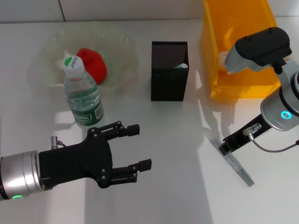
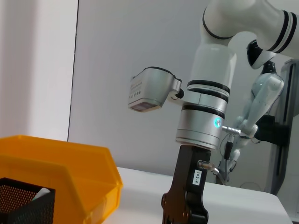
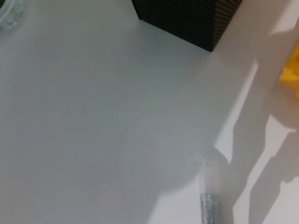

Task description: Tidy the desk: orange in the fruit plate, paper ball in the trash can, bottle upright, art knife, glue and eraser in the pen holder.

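Observation:
The bottle (image 1: 83,95) stands upright in front of the fruit plate (image 1: 122,44), and the orange (image 1: 93,63) lies in that plate. My left gripper (image 1: 143,146) hovers open and empty just right of the bottle's base. The black mesh pen holder (image 1: 168,77) has a white-green item (image 1: 183,66) poking out at its rim. A slim grey art knife (image 1: 237,167) (image 3: 209,205) lies flat on the desk at the right. My right gripper (image 1: 225,146) is low over the knife's far end. The trash can (image 1: 238,86) is at the back right. The paper ball shows in the trash can; the eraser is out of view.
The right arm's wrist housing (image 1: 261,46) hangs in front of the trash can. In the left wrist view the right arm (image 2: 203,116) stands upright beyond the trash can (image 2: 70,163) and the pen holder (image 2: 23,205). White desk (image 1: 177,186) lies between the two grippers.

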